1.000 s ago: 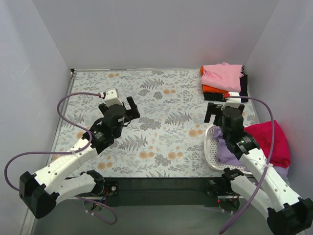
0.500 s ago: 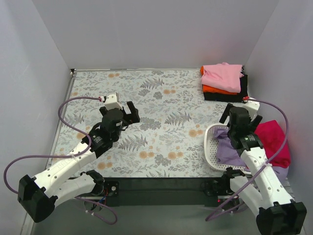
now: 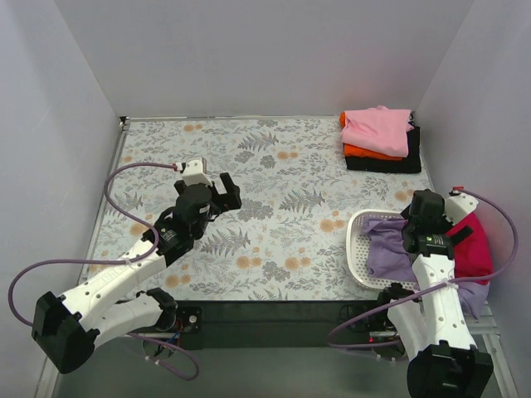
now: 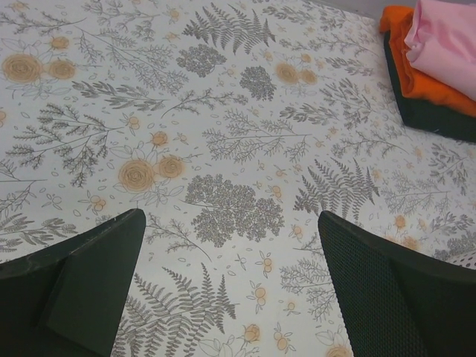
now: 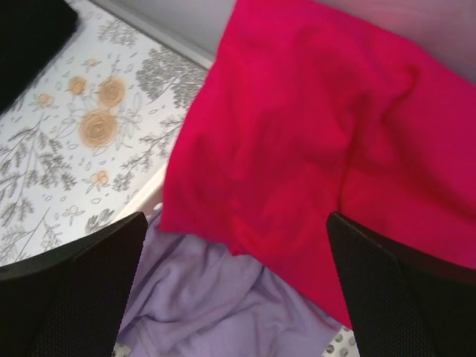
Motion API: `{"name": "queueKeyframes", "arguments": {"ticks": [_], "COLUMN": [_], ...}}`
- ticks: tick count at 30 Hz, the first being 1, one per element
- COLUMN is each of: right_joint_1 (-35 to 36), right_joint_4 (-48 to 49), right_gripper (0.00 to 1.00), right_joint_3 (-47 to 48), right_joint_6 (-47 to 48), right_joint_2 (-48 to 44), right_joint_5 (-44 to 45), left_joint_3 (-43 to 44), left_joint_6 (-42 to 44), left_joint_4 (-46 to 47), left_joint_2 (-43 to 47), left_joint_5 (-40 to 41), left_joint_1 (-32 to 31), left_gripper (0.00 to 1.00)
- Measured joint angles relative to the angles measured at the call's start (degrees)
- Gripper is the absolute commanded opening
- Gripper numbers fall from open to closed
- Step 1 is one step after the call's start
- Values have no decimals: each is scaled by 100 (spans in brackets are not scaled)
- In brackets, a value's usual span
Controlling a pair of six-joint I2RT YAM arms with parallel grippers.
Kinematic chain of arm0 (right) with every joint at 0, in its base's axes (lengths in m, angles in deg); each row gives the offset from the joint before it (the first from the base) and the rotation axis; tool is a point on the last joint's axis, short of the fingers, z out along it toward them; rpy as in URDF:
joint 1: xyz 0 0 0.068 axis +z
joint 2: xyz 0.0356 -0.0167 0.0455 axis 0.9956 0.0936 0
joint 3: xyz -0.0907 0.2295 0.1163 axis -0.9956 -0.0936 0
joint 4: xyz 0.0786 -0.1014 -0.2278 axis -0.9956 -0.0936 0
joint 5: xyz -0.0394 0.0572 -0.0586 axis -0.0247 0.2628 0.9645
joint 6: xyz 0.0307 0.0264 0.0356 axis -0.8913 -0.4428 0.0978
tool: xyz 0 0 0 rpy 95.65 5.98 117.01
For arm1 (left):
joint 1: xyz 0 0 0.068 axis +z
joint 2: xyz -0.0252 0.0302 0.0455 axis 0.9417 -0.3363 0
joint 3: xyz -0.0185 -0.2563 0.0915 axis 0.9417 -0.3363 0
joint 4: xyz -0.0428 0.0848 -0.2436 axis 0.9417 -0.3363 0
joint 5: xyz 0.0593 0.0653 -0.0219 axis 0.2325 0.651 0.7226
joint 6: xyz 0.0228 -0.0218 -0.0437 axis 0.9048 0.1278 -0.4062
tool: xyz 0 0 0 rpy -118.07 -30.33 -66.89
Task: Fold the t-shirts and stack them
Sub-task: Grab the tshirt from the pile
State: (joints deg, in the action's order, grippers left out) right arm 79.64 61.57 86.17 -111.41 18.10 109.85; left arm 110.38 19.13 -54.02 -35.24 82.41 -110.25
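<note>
I see the floral-print table (image 3: 274,157) carrying a folded stack of t-shirts (image 3: 377,137) in its far corner, well beyond my right gripper (image 5: 238,282), and a white mesh basket (image 3: 357,249) under that gripper.

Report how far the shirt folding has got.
Done: pink tee, orange tee and black tee lie folded in a stack at the far right. In hand: nothing; the right fingers hover open over the red tee. Left: that and the lavender tee, both crumpled at the basket.
</note>
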Motion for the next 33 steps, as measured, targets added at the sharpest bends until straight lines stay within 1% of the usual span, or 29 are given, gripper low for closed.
{"name": "queueKeyframes", "arguments": {"ticks": [6,12,16,19,24,30,31,32,33], "right_joint_1": [-490,-728,-927,-999,-1003,-1029,-1045,-1056,-1073], "right_joint_4": [-570,-1259,-1589,-1899,-2380,-2732,-2750,-2763,-2758], "right_gripper": [99,99,95,94,95,95,94,88,80], "right_joint_3": [33,138,138,278,916,688,678,671,667], "right_joint_6": [-382,-817,-997,-1067,-1163,-1394,-1421,-1460,-1482], "right_joint_2": [46,216,33,-229,-546,-433,-382,-313,-240], "right_joint_5": [236,315,216,157,380,474,474,476,479], "left_joint_3": [-37,-37,-39,-39,-94,-103,-103,-103,-103], "left_joint_6": [-28,-83,-92,-107,-111,-109,-109,-109,-109], "left_joint_4": [70,205,225,227,289,328,343,350,350], "left_joint_2": [-85,-175,-245,-249,-282,-396,-420,-435,-446], "left_joint_5": [-341,-658,-732,-745,-750,-796,-811,-813,-815], "left_joint_1": [0,0,0,0,0,4,4,4,7], "left_gripper": [94,94,94,94,94,94,94,94,94]}}
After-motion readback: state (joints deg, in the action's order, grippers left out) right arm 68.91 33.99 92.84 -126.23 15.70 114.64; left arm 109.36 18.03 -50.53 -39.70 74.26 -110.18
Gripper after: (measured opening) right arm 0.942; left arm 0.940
